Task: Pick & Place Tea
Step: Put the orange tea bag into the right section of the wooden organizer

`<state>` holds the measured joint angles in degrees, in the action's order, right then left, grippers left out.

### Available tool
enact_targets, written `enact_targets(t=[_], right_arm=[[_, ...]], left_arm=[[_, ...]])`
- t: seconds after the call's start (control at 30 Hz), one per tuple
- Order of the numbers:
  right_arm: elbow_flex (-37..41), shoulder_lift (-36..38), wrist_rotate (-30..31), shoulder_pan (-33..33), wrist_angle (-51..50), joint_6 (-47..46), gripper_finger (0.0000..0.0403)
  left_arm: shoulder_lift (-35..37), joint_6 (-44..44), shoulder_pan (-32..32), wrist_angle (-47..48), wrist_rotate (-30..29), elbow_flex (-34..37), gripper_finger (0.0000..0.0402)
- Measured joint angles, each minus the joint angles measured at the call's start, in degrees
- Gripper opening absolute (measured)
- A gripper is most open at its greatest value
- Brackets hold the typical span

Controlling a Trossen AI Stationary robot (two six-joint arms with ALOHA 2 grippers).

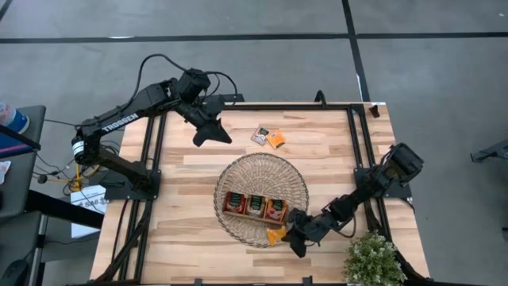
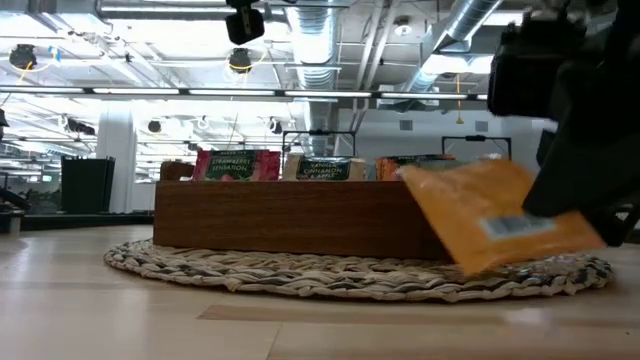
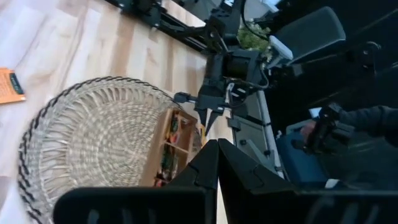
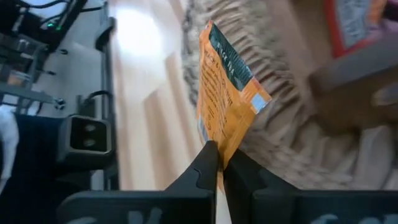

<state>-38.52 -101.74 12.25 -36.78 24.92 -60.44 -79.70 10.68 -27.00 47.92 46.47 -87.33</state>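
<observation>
The right gripper pinches an orange tea bag tight by one edge, so it sticks up past the fingertips, ready for the left gripper. The left gripper waits, squeezed empty.

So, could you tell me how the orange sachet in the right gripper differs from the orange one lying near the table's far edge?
The held orange sachet is pinched by the right gripper, tilted, at the wicker basket's rim; the loose orange sachet lies flat on the table, away from the basket, beside a pale sachet. Both are orange with a dark label.
</observation>
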Motion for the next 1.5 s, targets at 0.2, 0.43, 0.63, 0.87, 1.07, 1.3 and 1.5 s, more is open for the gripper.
enact_targets(t=[0.2,0.43,0.63,0.87,1.07,1.3,1.5], right_arm=[[-0.09,4.18,-0.19,0.01,-1.32,-1.03,0.0002],[-2.51,12.4,0.11,-0.35,-4.93,-1.65,0.0001],[-11.73,19.82,6.3,1.46,-21.94,5.83,0.0001],[-22.87,22.36,17.63,7.79,-41.71,16.1,0.0],[-27.15,21.82,21.74,13.07,-44.07,24.04,0.0],[-31.01,21.85,22.02,19.35,-42.53,26.46,0.0],[-34.92,21.84,17.48,23.68,-40.88,27.93,0.0]], left_arm=[[0.0,1.84,0.0,0.05,3.67,0.0,0.0],[0.0,2.53,0.02,-0.98,10.2,0.0,0.0035],[0.0,8.06,0.53,-8.59,12.65,0.01,0.0099],[0.0,20.25,1.97,-23.99,10.49,0.02,0.0162],[0.0,24.84,1.99,-29.25,1.15,0.02,0.0189],[0.0,24.51,2.03,-30.14,-0.7,0.02,0.0193],[0.0,20.15,2.01,-30.29,-5.63,0.02,0.0193]])
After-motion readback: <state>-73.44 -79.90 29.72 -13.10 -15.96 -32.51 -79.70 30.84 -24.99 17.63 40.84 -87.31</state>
